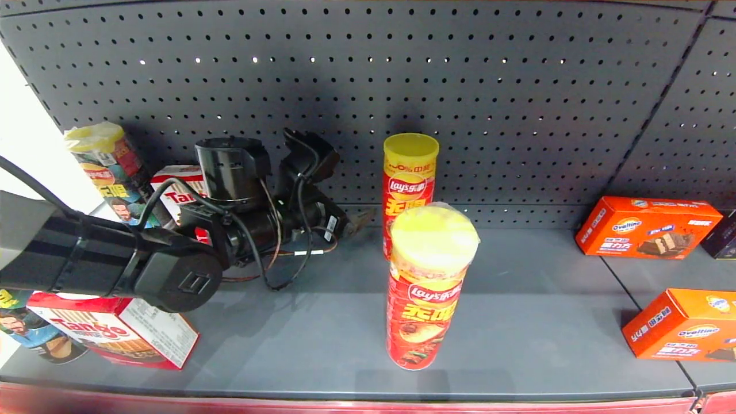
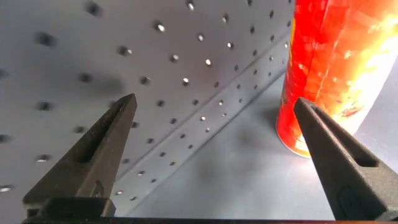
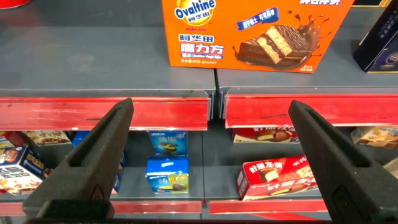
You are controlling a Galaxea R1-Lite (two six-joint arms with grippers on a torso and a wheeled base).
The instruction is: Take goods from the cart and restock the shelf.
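Since the left pincer stands open and empty just left of the far can, a rightward swing may topple it onto the near can; right pincer likewise open.

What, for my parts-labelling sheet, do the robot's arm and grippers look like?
The left arm is black beyond a grey link, with round joint housings; one end cap bears a square marking. Loose black cables loop along its wrist. The left gripper and right gripper each have two dark, wedge-shaped fingers tapering to a point, each with a recessed slot.
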